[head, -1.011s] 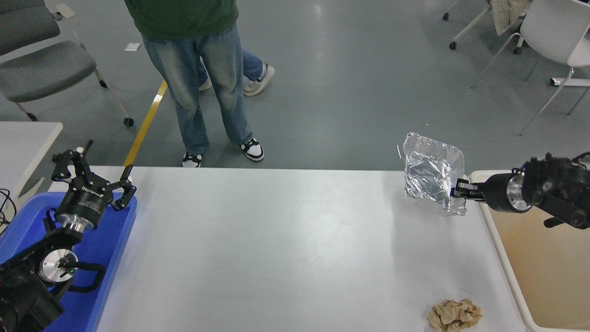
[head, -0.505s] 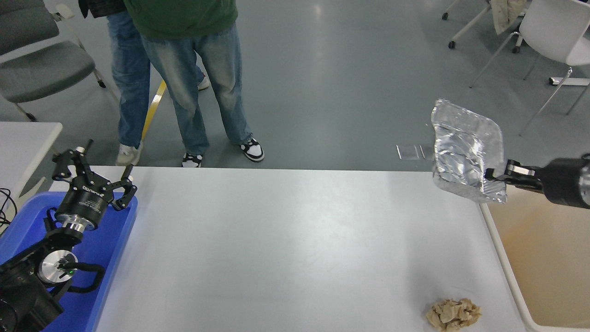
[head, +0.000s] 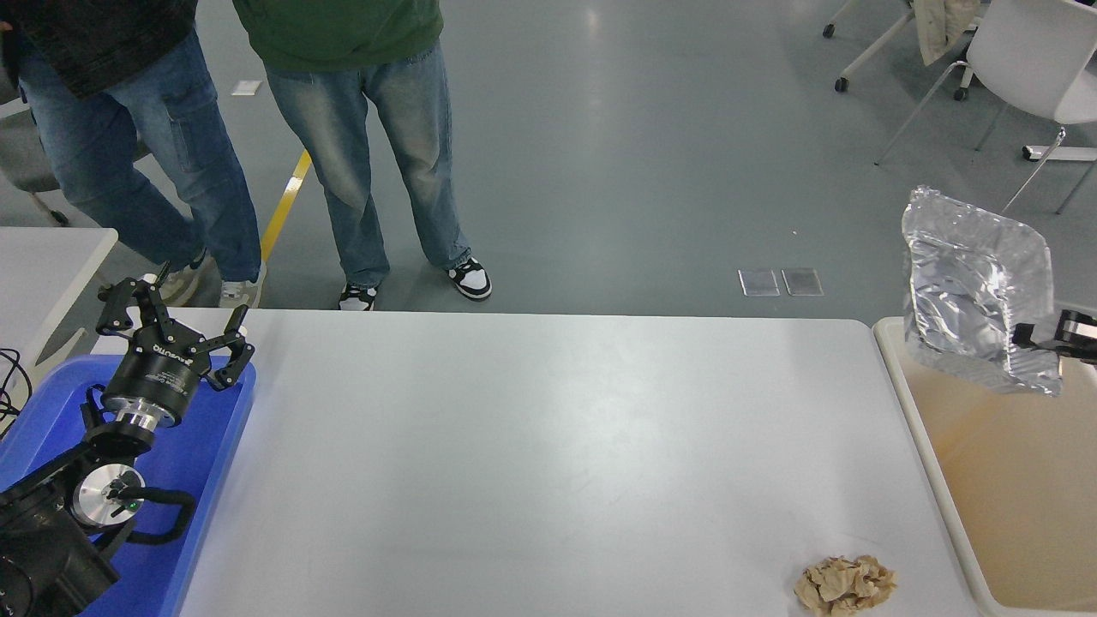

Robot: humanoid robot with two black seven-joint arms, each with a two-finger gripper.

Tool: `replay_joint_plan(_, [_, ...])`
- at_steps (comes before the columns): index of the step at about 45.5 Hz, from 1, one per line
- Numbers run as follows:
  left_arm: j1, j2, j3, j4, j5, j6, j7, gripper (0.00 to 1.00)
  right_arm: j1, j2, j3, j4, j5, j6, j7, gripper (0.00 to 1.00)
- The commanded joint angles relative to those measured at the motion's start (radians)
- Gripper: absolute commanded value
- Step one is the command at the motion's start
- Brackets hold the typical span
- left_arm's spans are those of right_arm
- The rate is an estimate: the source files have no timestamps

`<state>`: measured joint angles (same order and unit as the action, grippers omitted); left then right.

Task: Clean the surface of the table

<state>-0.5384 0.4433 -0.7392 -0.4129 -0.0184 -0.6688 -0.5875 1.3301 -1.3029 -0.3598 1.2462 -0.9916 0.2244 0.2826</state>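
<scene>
The right gripper (head: 1033, 338), barely in view at the right edge, is pinched tight on the lower right corner of a crumpled silver foil tray (head: 973, 296), which hangs in the air above the cream-coloured bin (head: 921, 428) beside the table. The step in hand looks like disposal of this piece. The next move calls for spreading the jaws so the foil falls into the bin directly below them. The wide white-grey table surface (head: 531, 446) lies to the left of the jaws. A crumpled brown paper wad (head: 844, 584) rests on it, well apart from them, probably next to collect. The left gripper (head: 176, 321) hangs parked with its fingers spread, empty, over a blue plastic tray (head: 201, 446).
</scene>
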Motion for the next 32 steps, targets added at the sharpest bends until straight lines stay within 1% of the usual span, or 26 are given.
replay_joint_plan(1, [0.000,0.000,0.001,-0.001,0.000,0.000,0.000,1.00,-0.072,-0.015,0.004,-0.142,-0.013,-0.010,0.000,0.00])
replay_joint_plan(6, [0.000,0.000,0.000,0.000,0.000,0.000,0.000,1.00,-0.124,-0.010,0.016,-0.175,-0.004,-0.025,0.000,0.00])
replay_joint_plan(13, [0.000,0.000,0.001,0.000,0.000,0.000,0.000,1.00,-0.206,0.016,0.008,-0.226,-0.004,-0.100,0.000,0.00])
replay_joint_plan(18, [0.000,0.000,0.000,0.000,0.000,0.000,0.000,1.00,-0.287,0.086,0.018,-0.326,-0.002,-0.132,0.001,0.00])
replay_joint_plan(26, [0.000,0.000,0.000,0.000,0.000,0.000,0.000,1.00,-0.364,0.215,0.018,-0.502,0.005,-0.149,0.004,0.00])
replay_joint_plan(32, [0.000,0.000,0.000,0.000,0.000,0.000,0.000,1.00,-0.434,0.296,0.018,-0.626,0.013,-0.197,0.004,0.00])
